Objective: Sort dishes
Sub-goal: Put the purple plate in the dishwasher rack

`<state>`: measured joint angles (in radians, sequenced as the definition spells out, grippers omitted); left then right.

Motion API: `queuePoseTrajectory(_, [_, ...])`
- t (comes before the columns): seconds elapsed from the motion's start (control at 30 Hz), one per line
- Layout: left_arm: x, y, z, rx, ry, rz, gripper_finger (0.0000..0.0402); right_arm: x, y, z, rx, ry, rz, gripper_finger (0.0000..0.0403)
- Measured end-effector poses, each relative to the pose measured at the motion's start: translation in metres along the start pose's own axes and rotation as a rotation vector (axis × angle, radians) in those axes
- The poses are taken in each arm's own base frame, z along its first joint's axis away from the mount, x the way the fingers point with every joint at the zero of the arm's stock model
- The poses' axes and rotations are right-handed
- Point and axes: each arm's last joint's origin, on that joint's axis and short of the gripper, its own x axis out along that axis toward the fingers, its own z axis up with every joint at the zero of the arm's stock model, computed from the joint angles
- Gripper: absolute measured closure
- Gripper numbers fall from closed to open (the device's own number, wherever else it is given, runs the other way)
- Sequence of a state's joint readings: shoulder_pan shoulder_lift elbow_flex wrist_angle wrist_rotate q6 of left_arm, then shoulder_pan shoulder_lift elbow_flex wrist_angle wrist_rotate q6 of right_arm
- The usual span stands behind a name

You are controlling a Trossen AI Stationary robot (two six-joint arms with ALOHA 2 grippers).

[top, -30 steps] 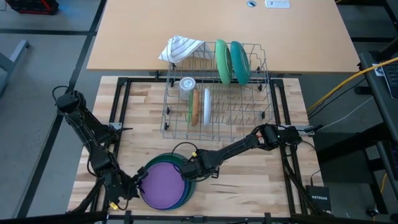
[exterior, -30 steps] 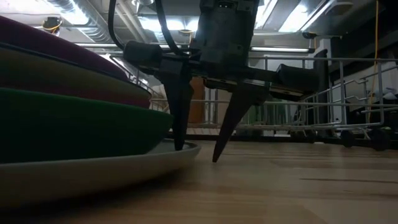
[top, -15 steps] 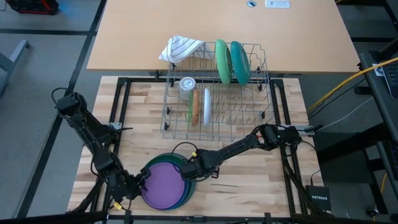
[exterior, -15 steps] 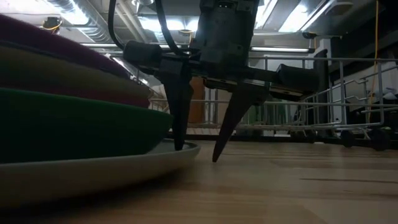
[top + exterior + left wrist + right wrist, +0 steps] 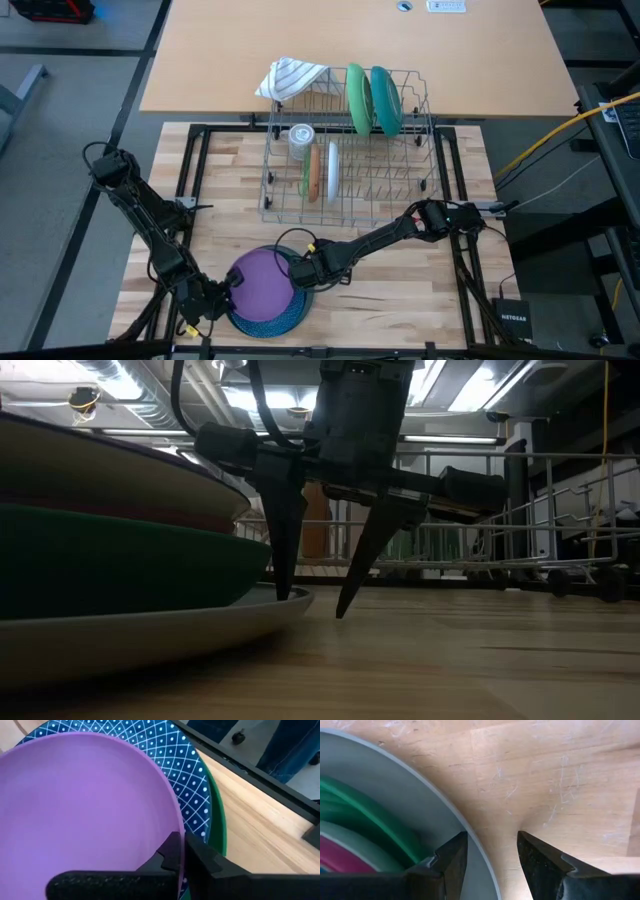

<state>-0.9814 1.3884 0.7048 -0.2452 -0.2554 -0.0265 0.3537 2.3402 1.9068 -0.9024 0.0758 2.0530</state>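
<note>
Since a moment ago our left gripper (image 5: 181, 851) has clenched on the purple plate (image 5: 262, 281), still on the stack (image 5: 270, 310). Right gripper (image 5: 487, 851), unclenched, straddles the stack's bottom rim.

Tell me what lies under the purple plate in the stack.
Directly under the purple plate, gripped at its rim by the left hand, lies a blue diamond-patterned plate, then a green rim. The right wrist view shows more rims below, down to a grey plate; their centres are covered.
</note>
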Motion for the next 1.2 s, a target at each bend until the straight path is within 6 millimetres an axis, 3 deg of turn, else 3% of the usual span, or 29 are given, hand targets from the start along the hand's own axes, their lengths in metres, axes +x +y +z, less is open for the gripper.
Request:
queuePoseTrajectory(0.27, [-0.001,-0.002,0.012,-0.033,-0.123,-0.016,0.0397,-0.003,-0.006,-0.01,-0.052,-0.025,0.0,0.0224])
queuePoseTrajectory(0.47, [-0.004,-0.002,0.026,-0.186,-0.264,-0.034,0.0399,-0.022,-0.014,-0.024,-0.107,-0.138,-0.013,0.0224])
queuePoseTrajectory(0.73, [-0.011,0.0,0.044,-0.322,-0.463,-0.034,0.04,-0.066,-0.026,-0.045,-0.196,-0.276,-0.024,0.0224])
queuePoseTrajectory(0.93, [-0.017,0.01,0.056,-0.397,-0.614,0.03,0.04,-0.11,-0.043,-0.06,-0.282,-0.388,-0.046,0.0224])
queuePoseTrajectory(1.2, [-0.018,0.035,0.062,-0.561,-0.713,0.11,0.0401,-0.172,-0.057,-0.072,-0.377,-0.487,0.207,0.0224])
